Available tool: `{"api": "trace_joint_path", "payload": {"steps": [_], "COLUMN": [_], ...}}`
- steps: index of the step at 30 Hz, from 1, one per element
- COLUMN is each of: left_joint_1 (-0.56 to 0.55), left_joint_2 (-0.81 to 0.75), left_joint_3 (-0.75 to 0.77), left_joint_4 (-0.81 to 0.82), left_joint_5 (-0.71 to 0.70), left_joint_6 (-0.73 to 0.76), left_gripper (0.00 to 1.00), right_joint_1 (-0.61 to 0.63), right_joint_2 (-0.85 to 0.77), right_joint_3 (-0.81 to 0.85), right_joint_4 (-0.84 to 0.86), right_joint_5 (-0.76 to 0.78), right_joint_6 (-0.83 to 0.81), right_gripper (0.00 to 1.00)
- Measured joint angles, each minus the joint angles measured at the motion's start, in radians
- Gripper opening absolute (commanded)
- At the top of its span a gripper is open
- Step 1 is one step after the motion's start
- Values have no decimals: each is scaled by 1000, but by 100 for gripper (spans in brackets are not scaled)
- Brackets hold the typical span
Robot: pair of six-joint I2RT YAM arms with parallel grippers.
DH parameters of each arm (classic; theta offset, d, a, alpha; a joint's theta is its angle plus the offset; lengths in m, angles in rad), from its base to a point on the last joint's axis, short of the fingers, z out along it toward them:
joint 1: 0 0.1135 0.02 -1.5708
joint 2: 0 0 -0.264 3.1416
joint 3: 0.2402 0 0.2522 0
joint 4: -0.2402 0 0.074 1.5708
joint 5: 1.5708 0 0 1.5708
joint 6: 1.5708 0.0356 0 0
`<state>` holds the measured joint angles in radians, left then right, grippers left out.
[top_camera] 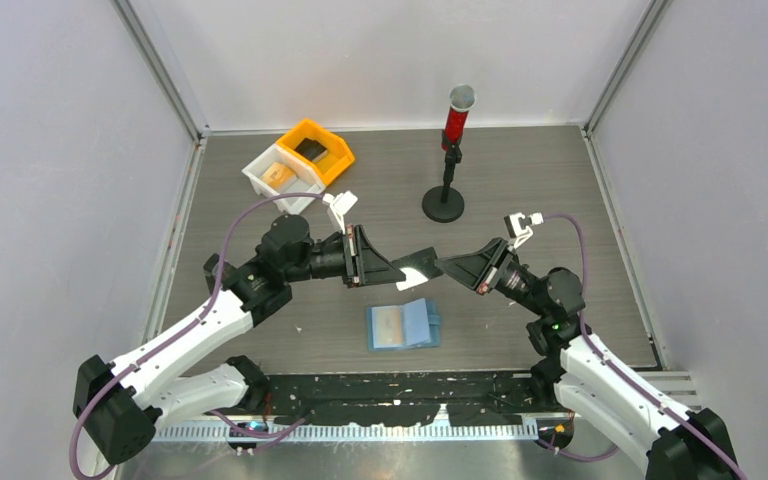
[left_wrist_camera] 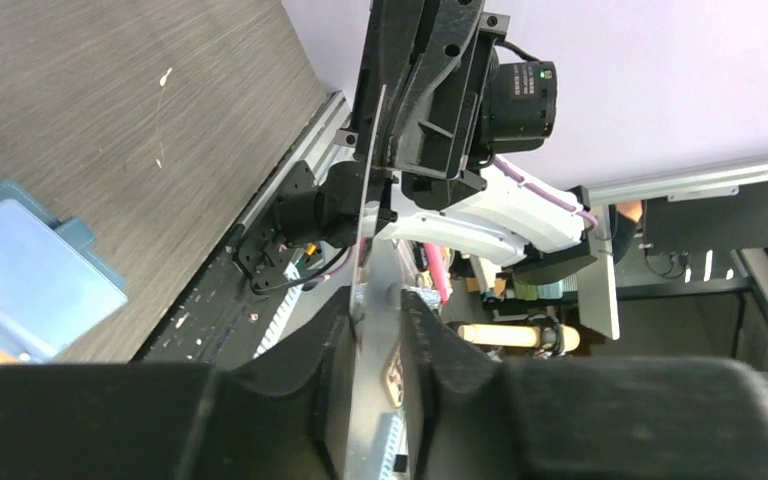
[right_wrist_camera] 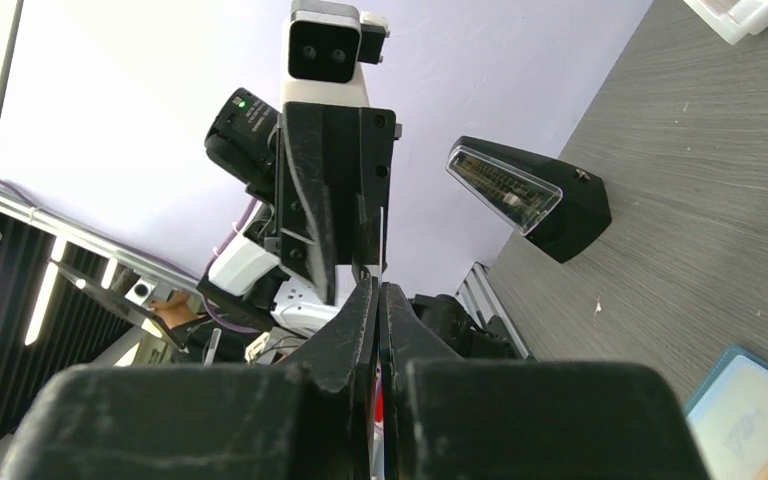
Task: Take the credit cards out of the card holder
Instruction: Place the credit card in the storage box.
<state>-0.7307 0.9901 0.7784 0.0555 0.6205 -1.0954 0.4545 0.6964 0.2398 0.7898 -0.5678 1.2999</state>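
Observation:
A thin shiny grey credit card [top_camera: 421, 265] hangs in the air between both grippers, above the table. My right gripper [top_camera: 443, 266] is shut on its right end; in the right wrist view the fingers [right_wrist_camera: 360, 320] pinch the card edge-on [right_wrist_camera: 381, 235]. My left gripper [top_camera: 407, 270] is round the other end; in the left wrist view the card [left_wrist_camera: 372, 330] stands in a visible gap between the fingers [left_wrist_camera: 430, 340]. The light-blue card holder [top_camera: 403, 325] lies open on the table below, with an orange-tan card face showing in it. It also shows in the left wrist view [left_wrist_camera: 30, 270].
An orange bin [top_camera: 322, 150] holding a dark card and a white bin [top_camera: 270, 175] holding an orange-tan card stand at the back left. A red microphone on a black stand [top_camera: 447, 160] is at the back centre. Walls close in the table on both sides.

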Motion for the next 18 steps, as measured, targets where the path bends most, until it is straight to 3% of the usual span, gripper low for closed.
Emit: {"api": "trace_joint_path", "payload": {"steps": [4, 13, 16, 18], "left_joint_1": [0, 0, 7, 13], "left_joint_2": [0, 0, 0, 0], "left_joint_3": [-1, -7, -9, -14], "left_joint_4": [-2, -10, -18, -25], "left_joint_5": [-14, -46, -54, -56], "left_joint_6": [-1, 0, 1, 1], "left_gripper": [31, 1, 0, 0], "right_joint_1": [0, 0, 1, 2], "right_joint_2": [14, 22, 24, 24], "right_joint_3": [-15, -31, -43, -48], "right_joint_4": [3, 18, 27, 27], "right_joint_5": [13, 35, 42, 42], "right_joint_6": [3, 15, 19, 21], "right_gripper": [5, 5, 6, 13]}}
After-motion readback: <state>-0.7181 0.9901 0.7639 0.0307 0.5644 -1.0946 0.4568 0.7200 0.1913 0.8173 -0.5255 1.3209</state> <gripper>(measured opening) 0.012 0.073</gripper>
